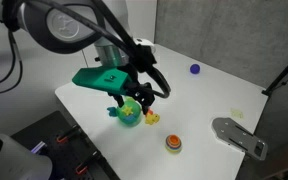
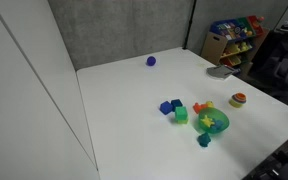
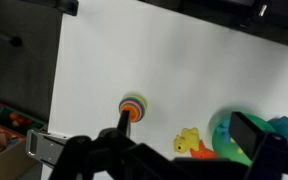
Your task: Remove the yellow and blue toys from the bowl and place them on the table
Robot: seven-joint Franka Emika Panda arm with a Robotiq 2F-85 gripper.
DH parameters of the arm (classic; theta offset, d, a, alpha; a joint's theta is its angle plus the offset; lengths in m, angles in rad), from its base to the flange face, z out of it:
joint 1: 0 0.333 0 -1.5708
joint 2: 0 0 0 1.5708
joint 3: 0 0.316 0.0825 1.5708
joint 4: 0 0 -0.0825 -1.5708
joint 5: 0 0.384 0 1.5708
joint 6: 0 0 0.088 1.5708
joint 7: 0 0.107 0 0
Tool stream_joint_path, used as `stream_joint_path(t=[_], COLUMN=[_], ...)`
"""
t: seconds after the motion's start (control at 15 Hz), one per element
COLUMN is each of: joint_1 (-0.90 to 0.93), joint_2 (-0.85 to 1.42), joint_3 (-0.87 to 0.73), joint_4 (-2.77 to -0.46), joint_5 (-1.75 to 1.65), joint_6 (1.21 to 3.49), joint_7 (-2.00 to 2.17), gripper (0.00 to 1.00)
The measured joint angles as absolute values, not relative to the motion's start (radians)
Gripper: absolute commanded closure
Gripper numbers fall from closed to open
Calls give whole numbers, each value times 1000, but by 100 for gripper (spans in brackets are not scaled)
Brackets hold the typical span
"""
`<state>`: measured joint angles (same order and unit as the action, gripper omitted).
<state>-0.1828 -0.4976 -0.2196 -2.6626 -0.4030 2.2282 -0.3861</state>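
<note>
Fingers [image 3: 252, 134] overlap bowl [image 3: 224, 141]; exterior view shows blue toys [image 2: 173, 104].

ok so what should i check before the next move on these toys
1. Bowl upright on the table: ok.
2. Bowl emptied: not ok, a yellow toy sits inside.
3. Gripper over the bowl: ok.
4. Gripper open: ok.
5. Bare table beside the bowl for setting down: ok.
</note>
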Motion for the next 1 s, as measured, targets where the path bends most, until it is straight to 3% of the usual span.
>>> stream_joint_path(t=[0.47, 1.0], joint_1=[-168, -70], joint_2=[-493, -374], joint_3=[-218, -202], joint_4=[-2663, -2654], joint_5=[-390, -289], joint_6=[2242, 2415], joint_7=[-386, -389], gripper=[0, 0])
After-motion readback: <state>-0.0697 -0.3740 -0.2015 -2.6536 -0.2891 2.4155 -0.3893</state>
